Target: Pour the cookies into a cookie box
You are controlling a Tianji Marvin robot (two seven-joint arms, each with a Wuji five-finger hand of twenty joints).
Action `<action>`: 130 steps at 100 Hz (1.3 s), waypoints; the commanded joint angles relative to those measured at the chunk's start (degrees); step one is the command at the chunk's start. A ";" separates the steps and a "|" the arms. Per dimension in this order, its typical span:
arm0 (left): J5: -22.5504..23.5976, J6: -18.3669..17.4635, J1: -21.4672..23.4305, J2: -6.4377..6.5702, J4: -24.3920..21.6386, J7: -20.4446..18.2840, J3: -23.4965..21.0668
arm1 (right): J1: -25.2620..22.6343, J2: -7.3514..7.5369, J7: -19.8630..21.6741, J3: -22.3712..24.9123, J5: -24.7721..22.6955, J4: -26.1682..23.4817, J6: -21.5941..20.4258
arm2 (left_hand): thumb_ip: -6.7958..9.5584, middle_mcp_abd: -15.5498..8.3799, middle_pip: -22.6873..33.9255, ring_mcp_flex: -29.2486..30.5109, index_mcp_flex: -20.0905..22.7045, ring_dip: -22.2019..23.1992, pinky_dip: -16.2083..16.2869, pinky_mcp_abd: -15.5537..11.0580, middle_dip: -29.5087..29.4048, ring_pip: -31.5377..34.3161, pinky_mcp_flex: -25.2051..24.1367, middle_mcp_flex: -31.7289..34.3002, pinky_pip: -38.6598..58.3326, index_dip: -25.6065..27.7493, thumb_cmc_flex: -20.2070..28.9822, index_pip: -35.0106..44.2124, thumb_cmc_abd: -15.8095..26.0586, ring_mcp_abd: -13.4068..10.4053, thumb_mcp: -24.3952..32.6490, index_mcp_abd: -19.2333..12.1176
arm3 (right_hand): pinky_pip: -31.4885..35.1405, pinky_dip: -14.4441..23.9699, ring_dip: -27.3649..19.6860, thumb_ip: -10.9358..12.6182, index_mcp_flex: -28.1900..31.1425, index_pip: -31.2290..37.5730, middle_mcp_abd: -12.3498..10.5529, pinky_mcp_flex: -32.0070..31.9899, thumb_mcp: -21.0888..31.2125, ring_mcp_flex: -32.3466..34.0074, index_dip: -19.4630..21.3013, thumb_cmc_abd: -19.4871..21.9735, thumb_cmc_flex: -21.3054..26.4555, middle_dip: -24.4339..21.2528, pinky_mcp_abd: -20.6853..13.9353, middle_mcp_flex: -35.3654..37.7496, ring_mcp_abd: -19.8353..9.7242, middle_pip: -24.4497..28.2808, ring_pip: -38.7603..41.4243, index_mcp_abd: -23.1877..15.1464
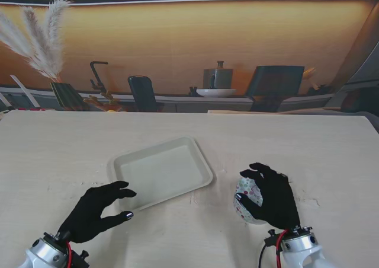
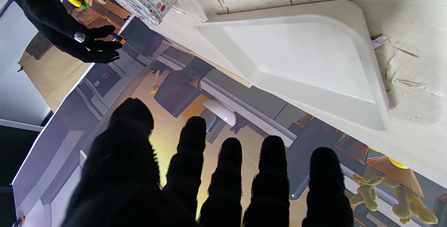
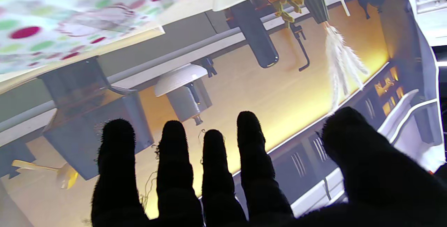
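From the stand, our left hand [image 1: 95,212] hovers spread just beside the white tray [image 1: 163,172]; our right hand [image 1: 272,198] hovers over the polka-dot cookie box [image 1: 246,197]. Left wrist: fingers [image 2: 227,171] apart, tray beyond. Right wrist: dotted box close, contact unclear.

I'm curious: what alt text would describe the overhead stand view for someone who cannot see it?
Two black-gloved robot hands hover over a pale wooden table: the right hand reaches over a polka-dot cookie box, while the left hand hangs open, fingers spread, beside an empty white tray at the table's centre. A printed kitchen backdrop stands behind.
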 commanded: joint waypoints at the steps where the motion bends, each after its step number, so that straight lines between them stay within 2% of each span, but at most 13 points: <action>1: 0.28 -0.23 0.24 -0.34 -0.06 -0.69 0.35 | -0.56 -0.42 0.37 -1.14 -0.52 -1.53 -0.31 | -0.53 -0.13 0.10 0.53 0.25 -0.62 -1.14 -0.71 -0.40 -0.40 -0.75 1.36 -0.87 -0.51 1.36 -0.89 3.33 -0.73 -0.85 -0.44 | 1.19 0.77 0.92 1.40 1.20 -0.09 0.29 0.39 0.87 1.66 0.46 -0.76 0.97 -0.01 1.13 1.30 1.94 0.01 0.90 0.66; 16: 0.36 -0.19 -0.37 -0.24 0.28 -0.62 1.51 | -0.14 -0.32 -1.00 -3.70 -1.37 -2.13 0.03 | -0.51 0.14 -0.04 0.04 -0.02 -0.85 -1.49 -0.85 -0.49 -0.84 -0.98 1.04 -1.47 -0.64 1.34 -1.04 3.30 -1.05 -0.74 -0.37 | 2.07 0.83 1.02 1.22 3.22 -1.00 0.57 1.70 2.53 4.05 0.32 -3.30 1.48 -0.17 1.90 3.78 2.46 -1.04 0.91 0.63; 26: 0.60 0.08 -0.87 -0.13 0.58 -0.71 2.38 | 0.85 -0.21 -1.85 -5.45 -2.01 -1.65 0.43 | -0.55 -0.48 -0.12 -0.47 -0.77 -1.19 -1.91 -1.13 -0.52 -1.45 -1.30 0.59 -2.32 -0.80 1.07 -1.33 3.31 -1.67 -0.82 -0.42 | 2.59 0.94 1.12 1.01 4.54 -1.11 0.79 2.68 3.26 5.96 0.43 -4.70 1.43 -0.29 2.50 6.17 2.77 -1.71 1.12 0.39; 43: 2.11 -0.02 -1.63 -0.22 1.37 0.92 3.57 | 2.58 -0.20 -1.05 -7.87 -0.91 -1.01 -0.75 | -0.54 -1.03 -1.23 -1.68 -2.86 -3.43 -3.55 -1.94 -1.64 -4.56 -2.27 -0.60 -5.85 -1.51 0.29 -2.26 2.83 -2.78 -1.05 -0.46 | 3.31 1.32 1.33 0.65 5.38 -1.47 1.03 4.16 4.64 8.89 0.90 -8.12 1.27 -0.33 3.45 8.70 3.11 -2.50 1.66 0.67; 51: 2.53 -0.30 -1.97 -0.34 1.79 1.96 4.08 | 2.36 0.12 1.57 -7.95 -0.85 -1.86 -1.38 | -0.56 -1.40 -1.99 -2.44 -3.50 -4.85 -4.01 -2.01 -2.65 -6.38 -2.41 -1.34 -7.10 -2.09 0.02 -2.84 2.52 -3.33 -1.04 -0.50 | 3.28 1.42 1.28 0.46 2.74 -2.67 0.45 4.08 3.89 8.76 0.79 -7.64 0.88 -0.37 2.61 7.13 2.63 -3.06 1.44 0.51; 82: 4.35 -0.93 -3.19 -0.62 3.08 5.02 5.57 | 3.48 0.32 4.00 -9.38 0.15 -1.86 -2.86 | -0.71 -2.37 -2.60 -2.87 -5.96 -6.57 -4.15 -1.92 -4.18 -8.05 -2.33 -2.87 -8.34 -3.55 -0.81 -4.44 1.81 -4.14 -1.24 -1.10 | 3.51 1.92 1.27 0.56 -0.12 -4.33 0.23 4.74 1.76 10.64 0.11 -8.05 0.57 -0.74 2.45 5.73 2.84 -4.30 1.54 0.55; 99: 4.30 -0.59 -4.06 -0.54 3.79 4.85 6.28 | 4.43 0.35 5.89 -9.86 1.41 -1.31 -2.93 | -0.90 -2.71 -2.42 -2.51 -7.25 -6.56 -3.63 -1.84 -4.48 -7.80 -1.93 -3.42 -8.08 -4.00 -1.18 -4.68 1.93 -4.28 -1.34 -1.58 | 3.36 2.28 1.17 0.87 -1.44 -6.44 2.03 5.56 0.15 12.09 -1.26 -6.94 0.22 -1.68 2.55 5.82 3.71 -6.51 1.43 1.81; 111: 3.94 -0.57 -5.15 -0.61 4.85 5.37 7.04 | 5.24 0.23 6.99 -10.03 2.84 -0.75 -2.90 | -1.14 -3.02 -2.07 -2.11 -8.26 -6.39 -3.14 -1.82 -4.52 -7.41 -1.83 -3.25 -7.76 -4.37 -1.54 -4.89 1.88 -4.30 -1.58 -1.59 | 3.24 2.43 0.97 1.09 -2.16 -7.87 2.29 5.89 -1.14 12.40 -2.20 -5.91 -0.23 -1.89 2.66 6.70 4.03 -7.10 1.05 3.15; 130: 4.10 -1.48 -6.59 -0.93 6.55 7.58 8.01 | 6.41 0.01 8.89 -10.24 5.57 0.43 -3.65 | -1.63 -3.65 -0.96 -0.58 -8.57 -6.52 -2.48 -1.82 -4.28 -7.08 -1.67 -1.53 -7.13 -5.01 -1.40 -4.92 0.55 -6.09 -1.75 -1.45 | 2.77 2.19 0.27 1.37 -1.79 -8.58 3.21 6.98 -2.60 13.68 -3.00 -4.77 -0.79 -2.36 2.26 11.26 4.31 -8.60 -0.20 6.15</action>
